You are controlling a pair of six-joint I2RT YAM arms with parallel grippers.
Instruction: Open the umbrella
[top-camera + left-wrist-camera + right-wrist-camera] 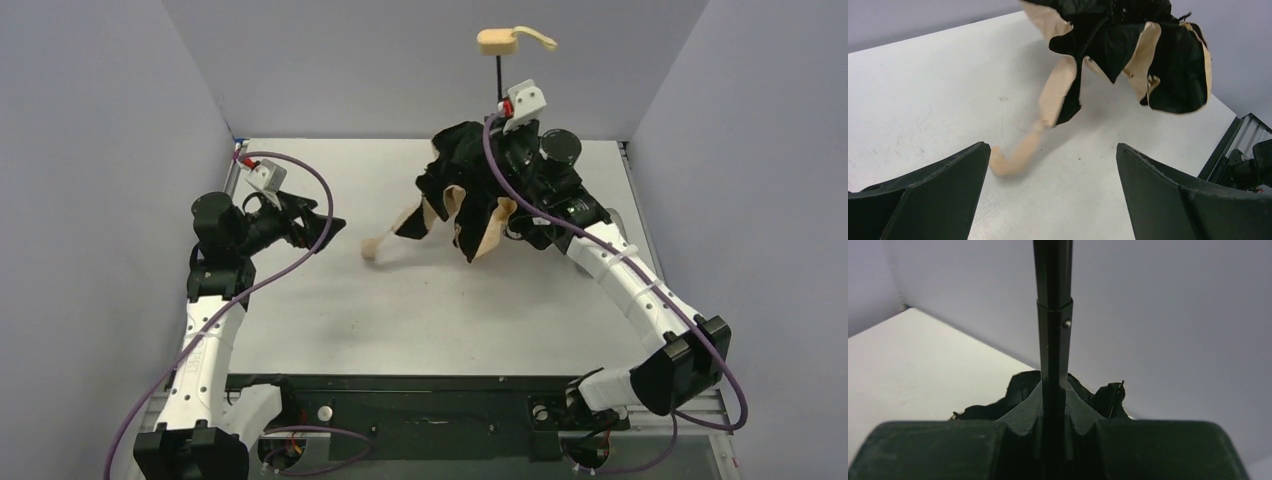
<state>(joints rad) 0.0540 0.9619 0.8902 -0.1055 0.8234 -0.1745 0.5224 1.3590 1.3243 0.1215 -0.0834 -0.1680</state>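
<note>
The umbrella hangs loosely unfurled at the back right of the table, its black lining and peach-beige folds drooping. Its thin black shaft points up, topped by the small beige handle. My right gripper is shut on the shaft just above the canopy. A beige closing strap swings from the canopy above the table. My left gripper stands open at the left, apart from the umbrella, with the strap's end just beyond its left finger.
Grey-lavender walls close in the white table on the left, back and right. A black rail with the arm bases runs along the near edge. A metal frame borders the table's right side.
</note>
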